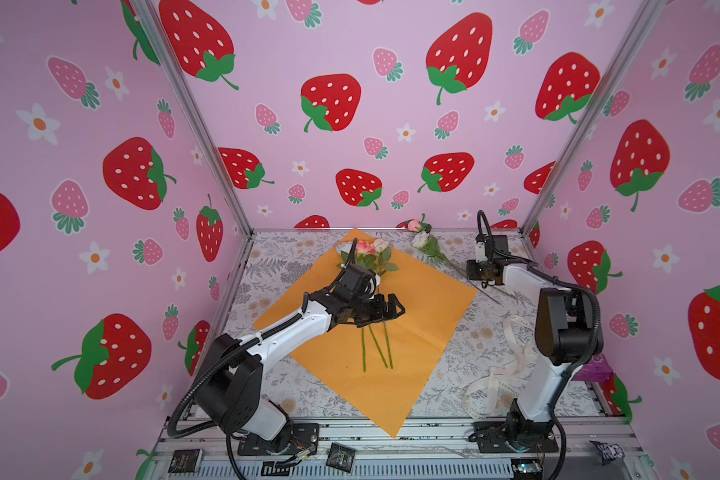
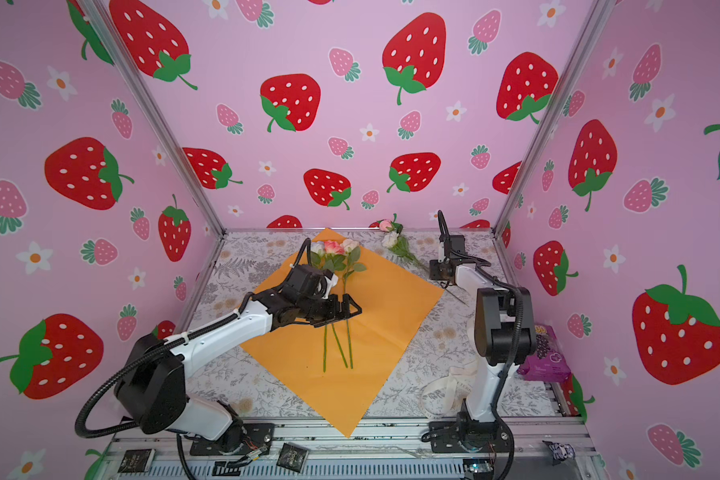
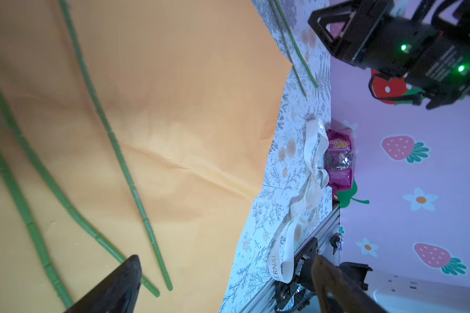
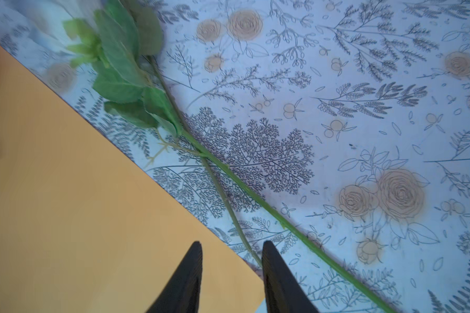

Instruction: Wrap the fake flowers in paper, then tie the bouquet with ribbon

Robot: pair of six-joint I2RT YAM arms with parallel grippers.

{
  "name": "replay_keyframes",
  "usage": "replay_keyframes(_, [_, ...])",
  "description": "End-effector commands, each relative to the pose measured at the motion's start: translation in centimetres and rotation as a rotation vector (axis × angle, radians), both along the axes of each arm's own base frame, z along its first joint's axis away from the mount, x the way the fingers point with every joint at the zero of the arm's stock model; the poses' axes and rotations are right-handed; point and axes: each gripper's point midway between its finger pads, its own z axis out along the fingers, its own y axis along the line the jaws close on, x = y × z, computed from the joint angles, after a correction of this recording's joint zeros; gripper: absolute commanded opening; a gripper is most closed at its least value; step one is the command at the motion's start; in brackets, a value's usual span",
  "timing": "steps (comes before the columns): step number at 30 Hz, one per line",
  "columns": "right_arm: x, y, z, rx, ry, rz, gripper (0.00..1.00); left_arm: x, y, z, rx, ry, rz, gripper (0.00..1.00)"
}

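1. The bouquet of fake flowers [image 1: 371, 255], three pink and white roses with leaves, lies on the orange paper [image 1: 425, 320] in the middle of the table [image 1: 275, 266]. Its heads point at the back wall and its stems [image 1: 378, 345] fan out toward the front.
2. The left gripper [image 1: 393, 308] hangs over the bouquet, across the stems just below the leaves. Its jaws are spread wide and grasp nothing. In the left wrist view the three stems lie flat on the paper, none of them pinched.
3. Two loose flowers [image 1: 425, 243] lie off the paper at the back right of the table, with their stems crossing.
4. The right gripper [image 1: 484, 284] points down at those stems with its jaws apart. In the right wrist view the thinner stem [image 4: 228, 206] runs into the gap, up against one finger [image 4: 277, 276]. The thicker stem [image 4: 304, 240] passes outside that finger. Neither is clamped.
5. A cream ribbon [image 1: 501, 374] lies loose by the right arm's base, well apart from the bouquet.
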Motion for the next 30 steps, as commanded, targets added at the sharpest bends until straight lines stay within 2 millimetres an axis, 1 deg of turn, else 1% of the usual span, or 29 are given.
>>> replay_keyframes(1, [-0.3, 0.4, -1.5, -0.12, 0.051, 0.2, 0.39, 0.4, -2.2, 0.7, -0.009, -0.006, -0.057, 1.0])
replay_keyframes(4, [0.1, 1.2, -2.9, -0.095, 0.091, 0.249, 0.39, 0.6, -2.8, 0.3, 0.006, 0.001, -0.077, 0.99])
replay_keyframes(6, [0.2, 1.6, -3.8, -0.079, 0.123, 0.274, 0.39, 0.8, -2.9, 0.0, 0.014, 0.008, -0.075, 1.0])
replay_keyframes(10, [1.6, 1.2, -4.7, -0.102, 0.14, 0.256, 0.38, 1.2, -3.2, -0.3, 0.022, 0.021, -0.077, 1.0])
replay_keyframes(12, [1.7, 1.5, -5.3, -0.099, 0.159, 0.277, 0.37, 1.2, -3.3, -0.4, 0.023, 0.026, -0.075, 1.0])
replay_keyframes(13, [1.7, 1.6, -5.7, -0.096, 0.175, 0.286, 0.34, 1.2, -3.3, -0.4, 0.024, 0.028, -0.075, 1.0])
replay_keyframes(14, [1.7, 1.8, -6.0, -0.088, 0.19, 0.295, 0.32, 1.2, -3.2, -0.5, 0.026, 0.029, -0.075, 1.0])
replay_keyframes(16, [1.5, 1.8, -6.8, -0.085, 0.22, 0.297, 0.32, 1.2, -3.0, -0.8, 0.038, 0.032, -0.068, 1.0])
replay_keyframes(18, [1.2, 2.2, -7.4, -0.069, 0.244, 0.316, 0.31, 1.1, -2.9, -1.0, 0.041, 0.036, -0.064, 1.0])
replay_keyframes(19, [1.2, 2.1, -7.6, -0.069, 0.252, 0.312, 0.27, 1.1, -2.8, -1.0, 0.043, 0.035, -0.062, 1.0])
replay_keyframes(21, [1.0, 2.0, -8.0, -0.079, 0.265, 0.307, 0.24, 1.1, -2.7, -1.1, 0.048, 0.034, -0.057, 1.0])
replay_keyframes(22, [1.0, 1.6, -8.2, -0.095, 0.271, 0.297, 0.18, 1.2, -2.6, -1.0, 0.048, 0.03, -0.053, 1.0])
replay_keyframes(24, [1.1, 1.1, -7.9, -0.12, 0.267, 0.274, 0.12, 1.1, -2.6, -1.0, 0.048, 0.029, -0.053, 1.0])
replay_keyframes(26, [1.3, 0.8, -6.9, -0.129, 0.251, 0.252, 0.05, 1.1, -2.5, -0.8, 0.047, 0.026, -0.052, 1.0])
replay_keyframes(28, [1.4, 1.0, -5.1, -0.113, 0.22, 0.241, 0.01, 1.1, -2.4, -0.7, 0.048, 0.023, -0.05, 1.0])
replay_keyframes(30, [1.2, 2.0, -2.5, -0.052, 0.175, 0.256, 0.0, 1.1, -2.3, -0.5, 0.047, 0.018, -0.047, 1.0])
